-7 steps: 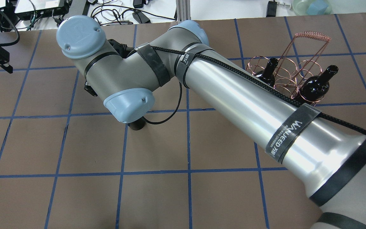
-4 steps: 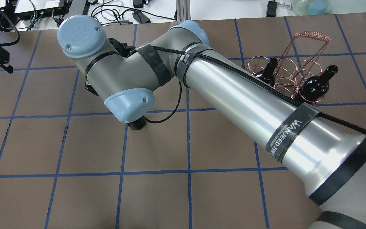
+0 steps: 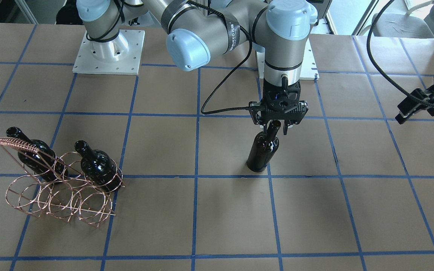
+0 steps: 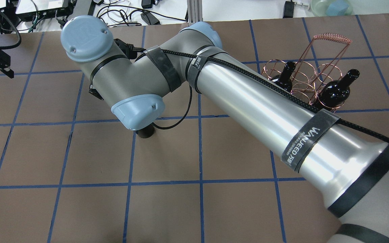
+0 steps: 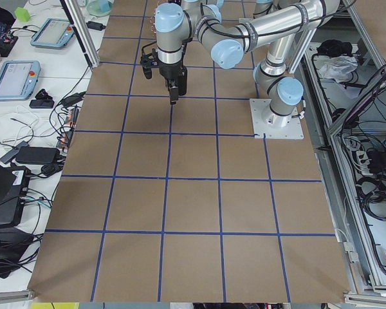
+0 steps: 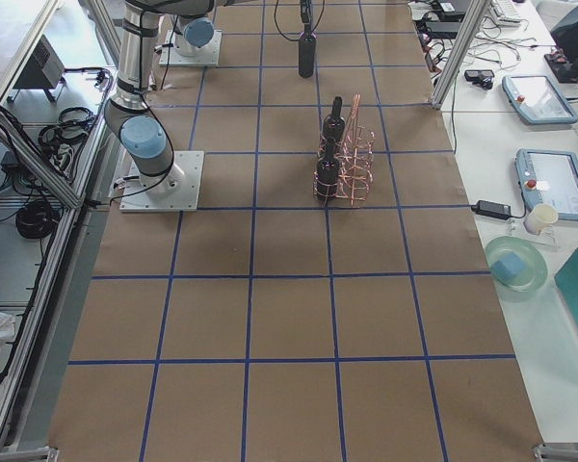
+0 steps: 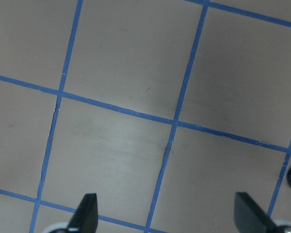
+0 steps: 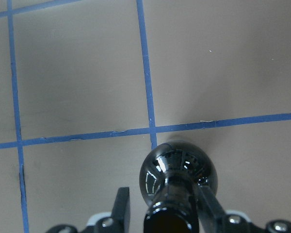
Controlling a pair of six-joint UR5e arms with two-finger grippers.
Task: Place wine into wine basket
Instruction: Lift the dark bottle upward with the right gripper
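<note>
A glossy black wine bottle (image 3: 264, 150) stands upright on the table near its middle. It also shows in the right wrist view (image 8: 177, 174) and partly under the wrist in the overhead view (image 4: 146, 132). My right gripper (image 3: 275, 130) is over it, open, with one finger on each side of the neck; its left finger (image 8: 122, 204) stands a little apart from the glass. The copper wire wine basket (image 3: 57, 192) stands far off on my right side (image 4: 311, 79). My left gripper (image 3: 409, 111) hangs open and empty (image 7: 169, 216) at the table's left side.
Two more black bottles (image 3: 96, 162) (image 3: 32, 152) stand in the basket's rings nearest me, with the tall coil-wrapped handle (image 4: 331, 36) between the rows. My right arm (image 4: 248, 101) stretches across the table. The arm bases (image 3: 107, 49) sit at the near edge.
My right wrist has shifted very slightly above the bottle. The bottle, the basket and the left gripper have hardly moved.
</note>
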